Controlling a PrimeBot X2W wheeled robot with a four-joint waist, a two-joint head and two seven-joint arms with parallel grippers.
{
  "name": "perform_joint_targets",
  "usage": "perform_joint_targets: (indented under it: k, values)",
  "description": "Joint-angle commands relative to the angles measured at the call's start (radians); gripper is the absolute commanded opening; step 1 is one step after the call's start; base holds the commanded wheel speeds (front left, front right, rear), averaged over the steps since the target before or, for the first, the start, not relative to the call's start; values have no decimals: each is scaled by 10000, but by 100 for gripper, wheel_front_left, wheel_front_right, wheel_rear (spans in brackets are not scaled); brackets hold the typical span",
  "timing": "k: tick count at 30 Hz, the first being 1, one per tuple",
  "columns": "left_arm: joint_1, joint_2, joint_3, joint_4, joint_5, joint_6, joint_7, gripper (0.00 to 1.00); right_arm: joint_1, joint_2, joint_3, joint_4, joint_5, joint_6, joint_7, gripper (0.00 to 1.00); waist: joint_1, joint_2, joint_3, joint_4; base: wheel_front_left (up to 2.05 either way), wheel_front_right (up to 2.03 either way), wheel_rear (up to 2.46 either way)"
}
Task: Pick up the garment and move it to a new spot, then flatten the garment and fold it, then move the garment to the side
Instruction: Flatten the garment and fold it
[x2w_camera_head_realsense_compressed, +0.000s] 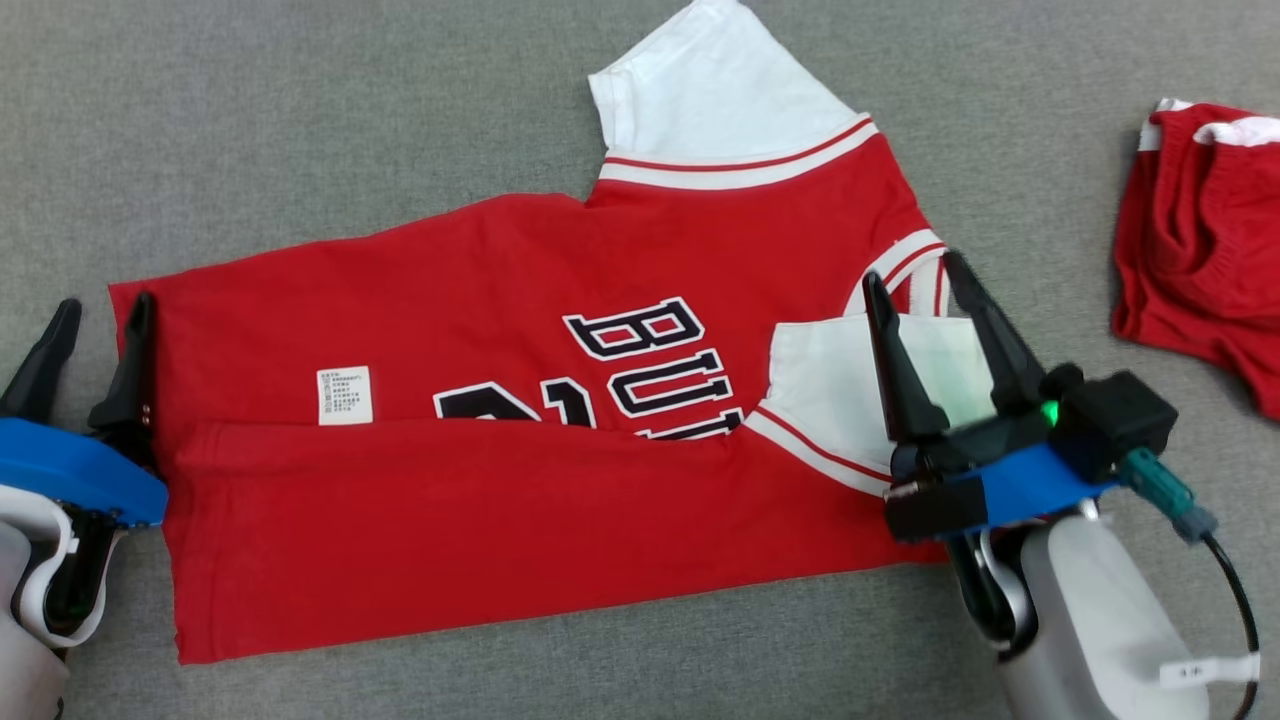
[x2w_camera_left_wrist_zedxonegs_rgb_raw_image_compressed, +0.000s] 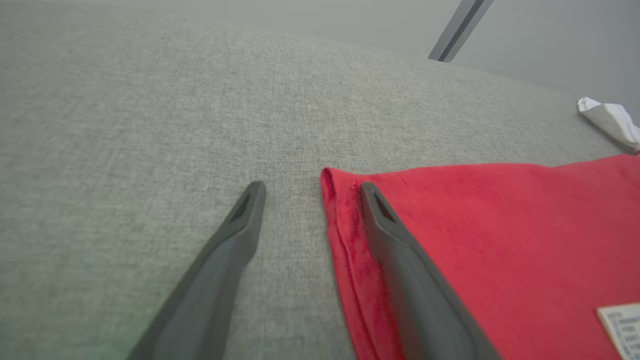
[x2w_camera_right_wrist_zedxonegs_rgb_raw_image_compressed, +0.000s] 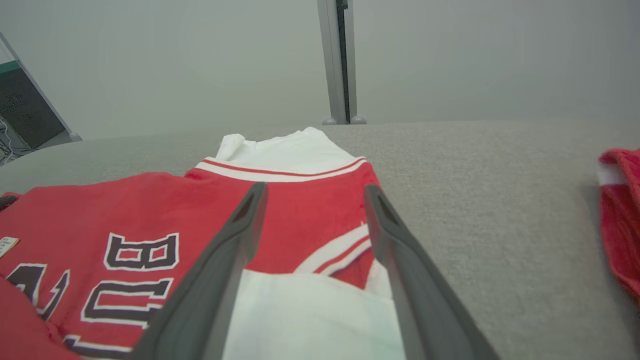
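The garment (x2w_camera_head_realsense_compressed: 560, 330) is a red jersey with white sleeves and black lettering, lying flat on the grey surface with its near long edge folded up over the front. One white sleeve (x2w_camera_head_realsense_compressed: 860, 385) is folded in over the chest. My left gripper (x2w_camera_head_realsense_compressed: 100, 315) stands open at the jersey's left hem corner (x2w_camera_left_wrist_zedxonegs_rgb_raw_image_compressed: 332, 182), one finger over the cloth and one over bare surface (x2w_camera_left_wrist_zedxonegs_rgb_raw_image_compressed: 150, 150). My right gripper (x2w_camera_head_realsense_compressed: 925, 275) stands open above the folded-in white sleeve (x2w_camera_right_wrist_zedxonegs_rgb_raw_image_compressed: 310, 320), holding nothing.
A second red garment (x2w_camera_head_realsense_compressed: 1200, 250) lies crumpled at the right edge of the surface, also seen as a red garment (x2w_camera_right_wrist_zedxonegs_rgb_raw_image_compressed: 620, 215) in the right wrist view. A metal post (x2w_camera_right_wrist_zedxonegs_rgb_raw_image_compressed: 340, 60) rises behind the far edge. Grey surface (x2w_camera_head_realsense_compressed: 250, 120) stretches bare at the far left.
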Motion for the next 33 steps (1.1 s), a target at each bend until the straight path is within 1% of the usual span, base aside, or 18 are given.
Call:
perform_joint_targets:
  k: [1, 2, 3, 6, 7, 9, 11, 13, 16, 17, 22, 26, 28, 29, 30, 31, 32, 33]
  values:
    - [47, -168, -444, 58, -83, 33, 129, 28, -480, -32, -23, 18, -247, 4, -34, 100, 2, 3, 178, 88, 0, 0, 0]
    - [-4, -190, -612, -51, -178, 29, 149, 0, -735, -35, -87, 134, -412, 4, -35, 100, 2, 3, 272, 133, 0, 0, 0]
    - [-31, -208, -813, -220, -232, 24, 151, 0, -1008, -37, -154, 325, -602, 4, -31, 100, 2, 3, 348, 195, 0, 0, 0]
    - [-136, -274, -1219, -830, -352, 13, 149, 0, -2135, -35, -522, 818, -1111, 4, 605, 100, 2, 3, 587, 525, 0, 0, 0]
    - [-203, -280, -1243, -1102, -305, 2, 148, 0, -2538, -38, -701, 941, -1463, 4, 879, 100, 2, 3, 679, 692, 0, 0, 0]
    - [-296, -358, -1297, -1659, -179, 2, 112, 0, -3200, -41, -1207, 1269, -1676, 1, 1467, 100, 2, 3, 858, 1072, 0, 0, 0]
    - [-409, -384, -1310, -2220, -26, 4, 100, 0, -3976, -35, -1465, 1526, -2425, 6, 2054, 100, 2, 3, 1044, 1466, 0, 0, 0]
    - [-454, -449, -1304, -2710, 122, 5, 82, 0, -4618, -22, -1797, 1694, -2932, 4, 2641, 100, 2, 3, 1204, 1867, 0, 0, 0]
    - [-645, -667, -1413, -3290, 246, 7, 80, 0, -5365, -49, -2288, 1883, -3797, 3, 3721, 100, 2, 3, 1443, 2428, 0, 0, 0]
    - [-824, -846, -1493, -3576, 323, 7, 79, 0, -5756, -51, -2643, 1999, -4262, 3, 4579, 100, 2, 3, 1599, 2756, 0, 0, 0]
    - [-1123, -1143, -1672, -3862, 381, 9, 77, 0, -6344, -45, -3049, 1953, -5311, 3, 6595, 100, 2, 3, 1858, 3290, 0, 0, 0]
    - [-1245, -1254, -1783, -3933, 395, 10, 77, 0, -6335, -51, -3153, 1581, -5666, 4, 7677, 100, 2, 3, 1946, 3491, 0, 0, 0]
    - [-1254, -1271, -1780, -3936, 387, 10, 79, 0, -6261, -51, -3169, 1479, -5664, 4, 7882, 100, 2, 3, 1964, 3512, 0, 0, 0]
    - [-1259, -1277, -1757, -3922, 378, 10, 79, 0, -6043, -49, -3113, 1242, -5756, 4, 8200, 82, 2, 3, 1993, 3530, 0, 0, 0]
    - [-1254, -1272, -1748, -3917, 372, 10, 79, 0, -5943, -48, -3119, 1091, -5772, 4, 8337, 38, 2, 3, 2012, 3529, 0, 0, 0]
    - [-1254, -1272, -1748, -3917, 372, 10, 79, 0, -5943, -48, -3119, 1091, -5772, 4, 8337, 38, 2, 3, 2012, 3529, 0, 0, 0]
    - [-1245, -1263, -1721, -3918, 346, 12, 79, 0, -5761, -57, -3166, 808, -5798, 4, 8504, 0, 2, 3, 2029, 3523, 0, 0, 0]
    - [-1245, -1263, -1721, -3918, 346, 12, 79, 0, -5761, -57, -3166, 808, -5798, 4, 8504, 0, 2, 3, 2029, 3523, 0, 0, 0]
